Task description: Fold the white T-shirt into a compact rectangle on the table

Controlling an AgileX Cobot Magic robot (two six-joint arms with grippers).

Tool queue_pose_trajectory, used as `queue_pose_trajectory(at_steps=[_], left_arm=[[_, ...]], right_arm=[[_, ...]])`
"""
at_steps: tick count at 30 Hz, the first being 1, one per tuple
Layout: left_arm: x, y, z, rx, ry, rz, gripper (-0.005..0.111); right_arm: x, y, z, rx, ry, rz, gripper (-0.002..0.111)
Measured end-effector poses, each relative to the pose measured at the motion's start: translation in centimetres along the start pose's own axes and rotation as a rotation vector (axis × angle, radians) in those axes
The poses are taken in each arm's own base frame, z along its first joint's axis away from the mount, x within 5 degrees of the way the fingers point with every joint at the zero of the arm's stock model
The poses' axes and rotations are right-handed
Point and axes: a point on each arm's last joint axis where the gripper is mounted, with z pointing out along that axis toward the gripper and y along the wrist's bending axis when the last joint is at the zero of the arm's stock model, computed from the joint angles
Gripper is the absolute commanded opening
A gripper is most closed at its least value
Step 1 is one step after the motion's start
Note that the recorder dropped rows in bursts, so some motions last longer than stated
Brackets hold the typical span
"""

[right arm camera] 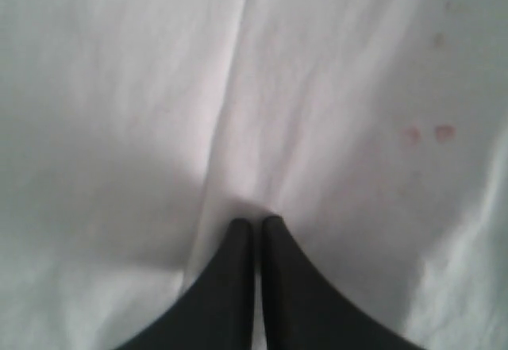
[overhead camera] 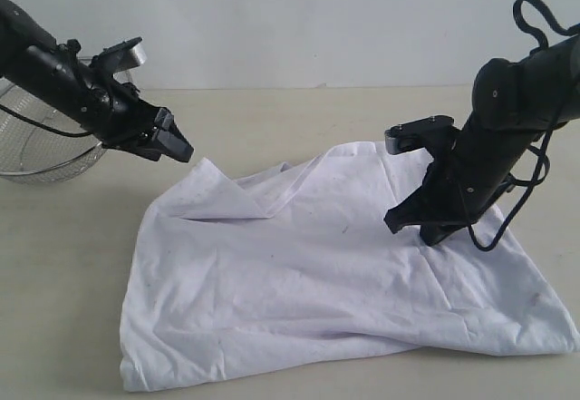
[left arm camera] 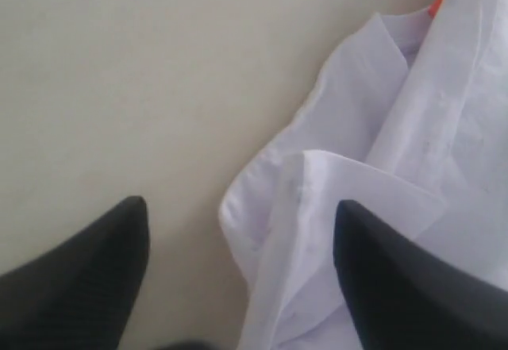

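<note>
The white T-shirt (overhead camera: 308,273) lies spread and creased on the table (overhead camera: 299,119), with a peaked fold at its far left corner. My left gripper (overhead camera: 177,146) hovers open just left of that peak. In the left wrist view the left gripper (left arm camera: 242,205) has its jaws wide apart over a folded edge of the shirt (left arm camera: 381,151), and an orange neck tag (left arm camera: 437,2) peeks out beyond. My right gripper (overhead camera: 410,223) is shut, pointing down onto the shirt's right half. Up close, the right gripper (right arm camera: 254,221) rests its tips on the cloth (right arm camera: 159,88).
A round wire-mesh basket (overhead camera: 45,137) stands at the far left behind the left arm. Bare tabletop (left arm camera: 119,72) lies left of the shirt's edge. Faint reddish marks (right arm camera: 444,132) show through the fabric near the right gripper.
</note>
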Motion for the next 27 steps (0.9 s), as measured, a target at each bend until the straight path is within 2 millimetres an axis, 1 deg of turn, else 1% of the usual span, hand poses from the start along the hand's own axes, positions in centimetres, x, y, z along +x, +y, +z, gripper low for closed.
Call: queue_pose_trajectory(at_steps=[3,8,11,12,13,15,16,22,27], left_arm=[[0.0,-0.4,0.9,0.016,0.010,-0.004,0.061],[-0.1,-2.0,2.4,0.047,0.031,0.018,0.060],[0.0,-2.7,3.4,0.064,0.049,0.025,0.053],[0.1,-3.0,3.8,0.068,0.057,0.029,0.046],[0.2,-3.0,4.2,0.073,0.065,0.026,0.036],[0.4,-3.0,4.7,0.077,0.073,0.024,0.012],[0.4,-3.0,4.8,0.074,0.072,0.024,0.005],[0.0,-2.6,4.7,0.028,0.035,0.030,0.005],[-0.3,-2.3,3.8,0.006,0.018,0.012,0.005]], right_arm=[[0.0,0.0,0.0,0.000,0.000,0.000,0.000],[0.0,0.0,0.0,0.000,0.000,0.000,0.000],[0.0,0.0,0.0,0.000,0.000,0.000,0.000],[0.0,0.0,0.0,0.000,0.000,0.000,0.000],[0.0,0.0,0.0,0.000,0.000,0.000,0.000],[0.0,0.0,0.0,0.000,0.000,0.000,0.000],[0.0,0.0,0.0,0.000,0.000,0.000,0.000],[0.0,0.0,0.0,-0.001,0.000,0.001,0.000],[0.0,0.0,0.0,-0.001,0.000,0.001,0.000]])
